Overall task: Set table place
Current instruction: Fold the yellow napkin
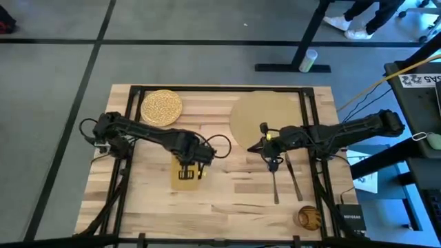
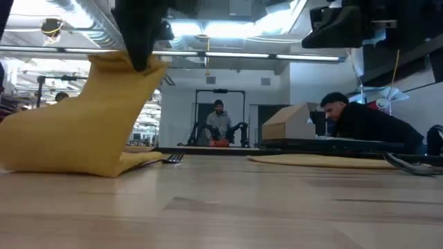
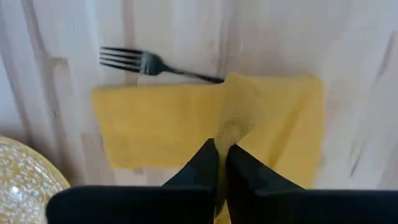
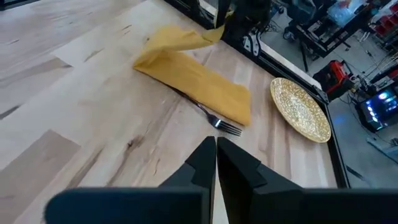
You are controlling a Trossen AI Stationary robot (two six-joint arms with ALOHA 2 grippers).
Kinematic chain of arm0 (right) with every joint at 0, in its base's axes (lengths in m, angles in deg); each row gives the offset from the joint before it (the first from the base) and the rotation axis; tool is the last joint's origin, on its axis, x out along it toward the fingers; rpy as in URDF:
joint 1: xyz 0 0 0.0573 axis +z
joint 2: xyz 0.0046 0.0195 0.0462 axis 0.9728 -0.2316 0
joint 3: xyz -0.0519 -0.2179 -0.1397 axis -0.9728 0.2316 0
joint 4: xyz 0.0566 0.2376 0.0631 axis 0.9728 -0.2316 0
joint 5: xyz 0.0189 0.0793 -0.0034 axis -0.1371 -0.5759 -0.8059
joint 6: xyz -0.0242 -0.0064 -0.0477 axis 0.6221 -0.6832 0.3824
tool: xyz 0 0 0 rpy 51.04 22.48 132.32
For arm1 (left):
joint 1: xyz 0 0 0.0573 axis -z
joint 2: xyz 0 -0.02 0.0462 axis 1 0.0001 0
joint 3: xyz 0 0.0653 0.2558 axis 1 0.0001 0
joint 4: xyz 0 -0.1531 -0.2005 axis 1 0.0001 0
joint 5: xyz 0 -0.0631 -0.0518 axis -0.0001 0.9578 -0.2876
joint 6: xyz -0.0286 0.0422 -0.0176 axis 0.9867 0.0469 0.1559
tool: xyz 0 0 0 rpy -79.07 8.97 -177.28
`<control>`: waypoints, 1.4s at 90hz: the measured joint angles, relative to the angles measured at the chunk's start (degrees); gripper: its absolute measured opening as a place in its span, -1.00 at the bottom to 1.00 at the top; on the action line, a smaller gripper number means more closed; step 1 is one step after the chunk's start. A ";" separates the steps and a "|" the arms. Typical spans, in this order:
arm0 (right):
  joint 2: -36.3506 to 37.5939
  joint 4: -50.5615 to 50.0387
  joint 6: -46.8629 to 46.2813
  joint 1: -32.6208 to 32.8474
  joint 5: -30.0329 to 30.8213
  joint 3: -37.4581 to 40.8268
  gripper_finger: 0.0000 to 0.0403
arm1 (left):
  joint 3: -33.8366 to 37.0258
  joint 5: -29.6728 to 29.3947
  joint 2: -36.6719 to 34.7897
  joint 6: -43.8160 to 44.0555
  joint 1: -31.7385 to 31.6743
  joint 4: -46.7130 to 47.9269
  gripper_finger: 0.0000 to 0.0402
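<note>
A mustard-yellow napkin (image 3: 155,121) lies on the table (image 1: 227,200) left of centre, with my left gripper (image 3: 222,152) shut on it from above. A fork (image 3: 146,62) lies with its handle running under the napkin's edge. The large tan mat, the place (image 1: 265,114), lies flat at the far right of the table. At the mat's near edge my right gripper (image 1: 270,153) hovers, shut with nothing between its fingers (image 4: 216,162). A speckled plate (image 1: 162,107) rests at the far left. My left gripper pinches a raised ridge of the napkin (image 3: 231,124) between its two fingers, coming from above and pointing down. The pinched part is drawn up into a peak (image 2: 128,66). The rest of the napkin (image 2: 76,149) slopes down and lies on the table.
Two pieces of cutlery (image 1: 275,182) (image 1: 295,180) lie near the right gripper toward the near edge. A small brown cup (image 1: 308,217) stands at the near right corner. A black frame (image 1: 207,89) edges the table. People sit in the room beyond.
</note>
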 joint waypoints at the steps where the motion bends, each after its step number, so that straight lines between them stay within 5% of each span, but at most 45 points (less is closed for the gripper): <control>1: 0.00 0.00 0.00 0.05 0.00 0.00 -0.97 | 0.22 0.01 0.00 0.18 -0.10 -0.11 -1.00; 66: 0.02 -0.44 -3.57 5.63 3.64 0.00 -0.97 | 14.43 -1.63 -0.04 -0.63 -10.05 -9.99 -1.00; 126: 0.02 -1.66 -6.18 5.58 5.00 0.00 -0.97 | 19.39 -1.60 -0.04 0.29 -12.66 -13.21 -1.00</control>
